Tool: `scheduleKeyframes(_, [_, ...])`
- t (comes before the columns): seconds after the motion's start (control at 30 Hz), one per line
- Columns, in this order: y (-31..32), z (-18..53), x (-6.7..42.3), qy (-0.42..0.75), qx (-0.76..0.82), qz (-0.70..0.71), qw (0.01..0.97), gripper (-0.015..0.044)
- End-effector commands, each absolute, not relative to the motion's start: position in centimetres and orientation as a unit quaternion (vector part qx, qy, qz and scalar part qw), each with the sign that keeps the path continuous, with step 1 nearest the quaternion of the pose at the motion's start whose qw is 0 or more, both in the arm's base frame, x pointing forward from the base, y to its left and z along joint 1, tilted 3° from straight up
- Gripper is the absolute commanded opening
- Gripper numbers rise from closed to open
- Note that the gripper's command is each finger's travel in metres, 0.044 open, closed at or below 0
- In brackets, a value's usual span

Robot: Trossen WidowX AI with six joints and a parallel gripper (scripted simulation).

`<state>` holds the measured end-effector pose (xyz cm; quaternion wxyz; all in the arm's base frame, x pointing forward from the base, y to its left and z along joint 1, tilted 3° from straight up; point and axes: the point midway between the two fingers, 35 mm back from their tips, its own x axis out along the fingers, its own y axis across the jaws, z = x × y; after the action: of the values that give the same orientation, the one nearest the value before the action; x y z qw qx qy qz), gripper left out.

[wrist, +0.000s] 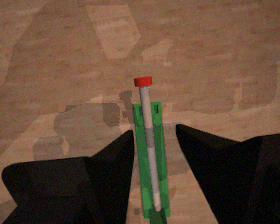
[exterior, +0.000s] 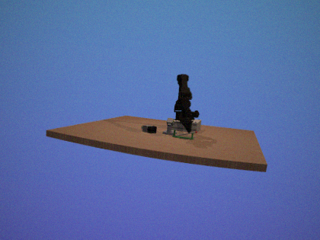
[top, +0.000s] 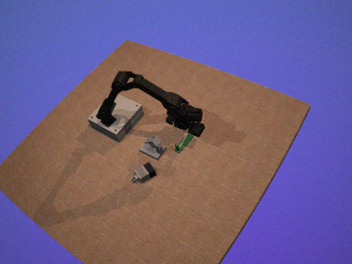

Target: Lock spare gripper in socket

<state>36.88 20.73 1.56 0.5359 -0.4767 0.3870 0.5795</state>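
Note:
The lock pin [wrist: 148,137] [top: 180,147], a grey rod with a red cap [wrist: 142,81], lies flat along a green strip [wrist: 161,150] [exterior: 183,137] on the table. My gripper [wrist: 154,132] [top: 194,130] [exterior: 187,129] hangs low over it, open. One black finger stands on each side of the pin, and neither touches it. The grey mount [top: 153,147] [exterior: 170,126] with its socket stands just left of the strip. The spare gripper [top: 143,173] [exterior: 149,129], a grey and black block, lies on the table in front of the mount.
The arm's grey base plate [top: 126,108] sits at the back left of the brown table [top: 235,192]. The arm reaches from it over the mount's far side. The table's edges lie far from all parts.

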Motion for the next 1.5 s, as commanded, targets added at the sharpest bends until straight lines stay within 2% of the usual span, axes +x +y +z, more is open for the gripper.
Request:
scheduleKeyframes(0.0, [20.6,0.5,36.6,0.39,-0.475,0.583,0.532,0.018])
scheduleKeyframes(0.7, [20.5,-1.4,36.6,0.39,-0.475,0.583,0.532,0.018])
scheduleKeyframes(0.9, [20.5,-1.4,36.6,0.39,-0.475,0.583,0.532,0.0023])
scheduleKeyframes(1.03, [20.5,-1.4,36.6,0.39,-0.475,0.583,0.532,0.0])
scheduleKeyframes(1.47, [20.5,-0.2,36.6,0.391,-0.474,0.582,0.532,0.0])
